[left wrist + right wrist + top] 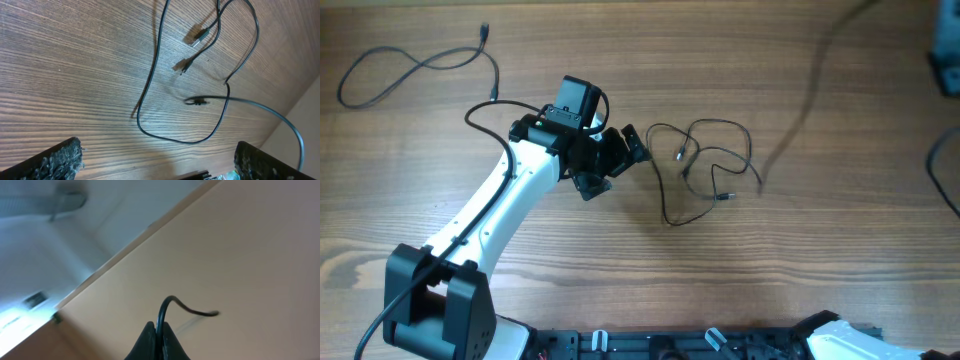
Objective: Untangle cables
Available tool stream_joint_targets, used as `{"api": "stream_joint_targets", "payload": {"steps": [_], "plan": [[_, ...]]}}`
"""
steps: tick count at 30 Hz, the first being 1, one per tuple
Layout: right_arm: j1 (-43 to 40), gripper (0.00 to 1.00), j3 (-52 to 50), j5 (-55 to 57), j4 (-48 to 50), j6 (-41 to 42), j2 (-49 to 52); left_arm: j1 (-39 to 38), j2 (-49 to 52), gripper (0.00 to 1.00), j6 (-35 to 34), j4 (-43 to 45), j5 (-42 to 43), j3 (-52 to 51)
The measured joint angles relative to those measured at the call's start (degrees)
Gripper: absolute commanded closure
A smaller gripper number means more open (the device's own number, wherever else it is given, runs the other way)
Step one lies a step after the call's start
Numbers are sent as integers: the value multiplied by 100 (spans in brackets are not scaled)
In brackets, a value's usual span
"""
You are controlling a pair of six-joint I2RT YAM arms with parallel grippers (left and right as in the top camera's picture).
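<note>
A: Jaws of the left gripper (620, 162) stand wide apart, just left of the cables (705, 165) at the centre of the table (820, 260). The right gripper (157, 342) is clamped on one cord (172, 302).
B: Caution: pulling that cord may tighten the loops.

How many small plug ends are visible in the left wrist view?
3. One plug end lies uppermost, a second sits just below and left of it, and a third lies lower still. Others may lie outside this view.

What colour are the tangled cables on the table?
The cables are black; left wrist view shows them best.
</note>
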Motion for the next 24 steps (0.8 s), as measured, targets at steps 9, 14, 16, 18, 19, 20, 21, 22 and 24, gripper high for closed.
{"api": "stream_joint_targets", "payload": {"steps": [9,14,16,18,19,20,21,22,24], "plan": [[0,96,-2,772,-2002,133,560,0,0,0,0,-4,0,0],[0,96,-35,1132,-2966,463,1169,0,0,0,0,-90,0,0],[0,96,-35,1202,-3161,553,1399,-9,0,0,0,-103,0,0],[0,96,-33,1255,-3344,629,1635,-24,0,0,0,-103,0,0],[0,96,-35,1268,-3423,649,1775,-42,0,0,0,-103,0,0],[0,96,-35,1272,-3484,664,1912,-59,0,0,0,-103,2,0],[0,96,-35,1274,-3528,684,2022,-70,0,0,0,-103,2,0],[0,96,-35,1274,-3567,688,2159,-85,0,0,0,-103,2,0],[0,96,-35,1257,-3593,706,2363,-96,0,0,0,-103,2,0]]}}
